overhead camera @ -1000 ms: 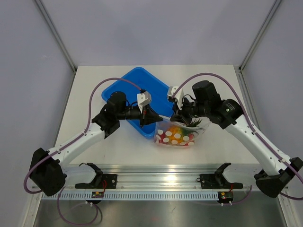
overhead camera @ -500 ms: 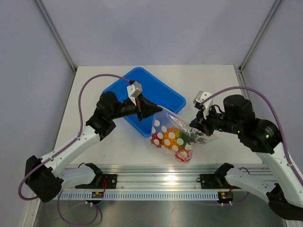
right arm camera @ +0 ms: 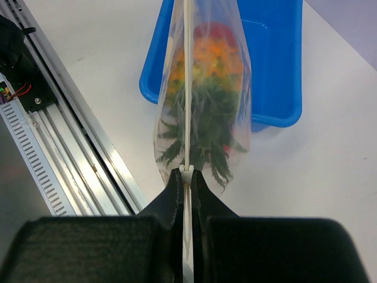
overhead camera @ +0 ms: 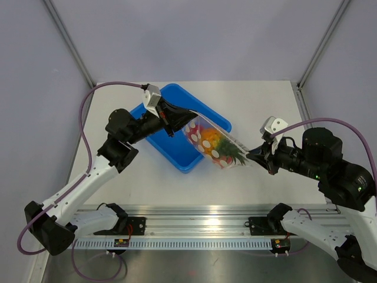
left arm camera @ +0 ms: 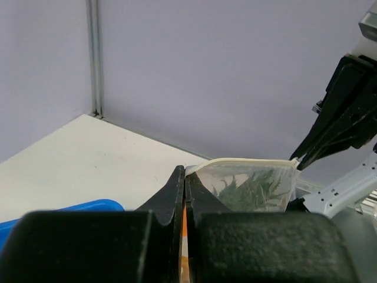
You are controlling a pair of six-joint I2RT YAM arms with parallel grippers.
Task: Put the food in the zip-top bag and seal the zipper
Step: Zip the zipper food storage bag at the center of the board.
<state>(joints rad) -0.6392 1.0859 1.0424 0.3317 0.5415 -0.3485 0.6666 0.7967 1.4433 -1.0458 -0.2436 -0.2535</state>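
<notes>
White desk (overhead camera: 265,100) in a plain pale-grey booth. Starting at 6 o'clock, there's a metal rail (overhead camera: 200,227) along the near edge where the arms are bolted, and nothing loose lying near it that I can see. Moving in, the zip-top bag (overhead camera: 215,138) hangs in the air around the middle of the desk. It's pulled tight between the right jaws, clamped on its 4 o'clock corner, and the left jaws, clamped on its 10 o'clock corner. The food is inside: the pineapple (overhead camera: 222,144) with its leaves pointing at the right arm, and something red (right arm camera: 209,32) at the far end from the right wrist view. I can't count the fruits through the white dots. The zipper (right arm camera: 187,88) runs as a straight line between both pinches, but I honestly can't tell if it's pressed shut the whole way. My worries: both grips are on thin slick plastic at the very corners, so the load could drag a corner out and drop the bag. Pulling any harder could pop the seal open. The leaves also sit close to the strip by the right jaws and could get caught in it. Beyond that, the blue tray (overhead camera: 171,150) sits around 11 o'clock with the bag's far end over it. Then it's bare desk up to 12 o'clock, the walls and the metal corner posts (overhead camera: 321,44).
</notes>
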